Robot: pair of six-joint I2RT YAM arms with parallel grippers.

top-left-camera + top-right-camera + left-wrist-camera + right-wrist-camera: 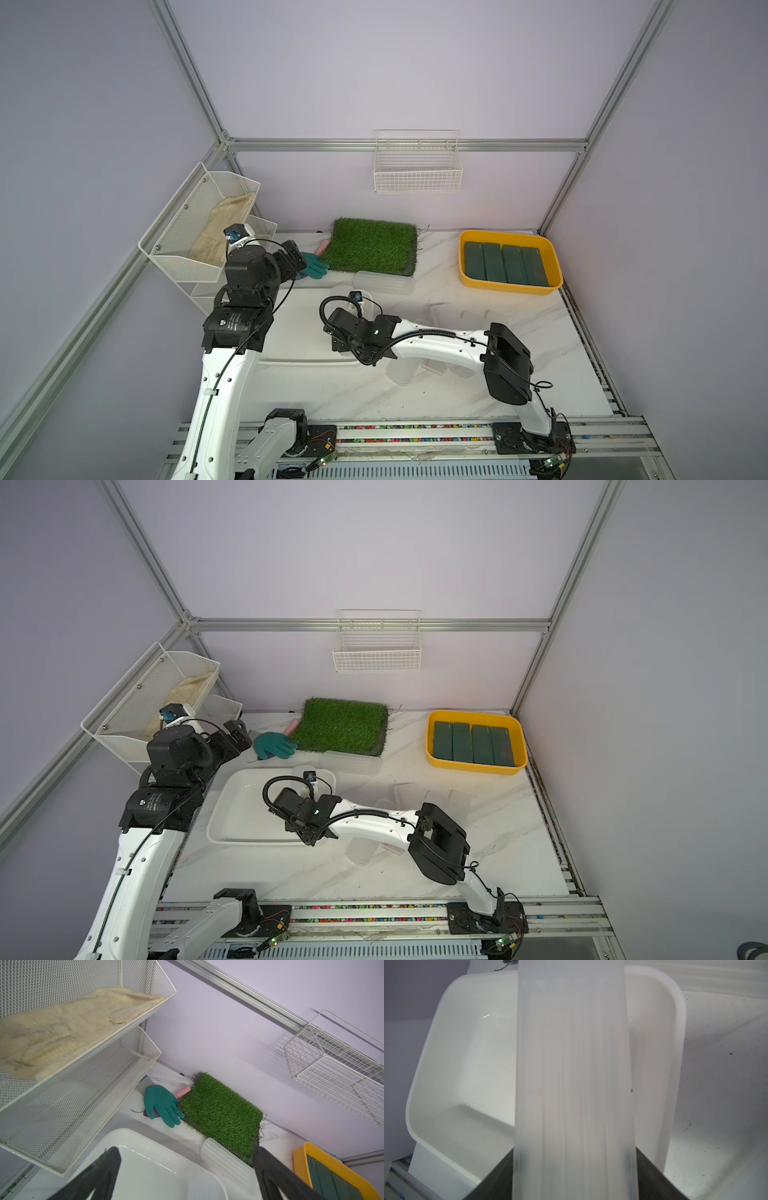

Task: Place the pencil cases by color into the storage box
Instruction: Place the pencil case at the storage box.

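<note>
Frosted case (575, 1076) sits clamped in the right gripper (574, 1167), with the white bin (446, 1064) just below it. Placing is under way; next, lower and release. Left gripper (186, 1150) gapes empty.

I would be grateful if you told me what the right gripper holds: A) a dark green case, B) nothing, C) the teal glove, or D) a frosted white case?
D: in the right wrist view a frosted white case stands clamped between the fingers of the right gripper, above the white tray.
</note>
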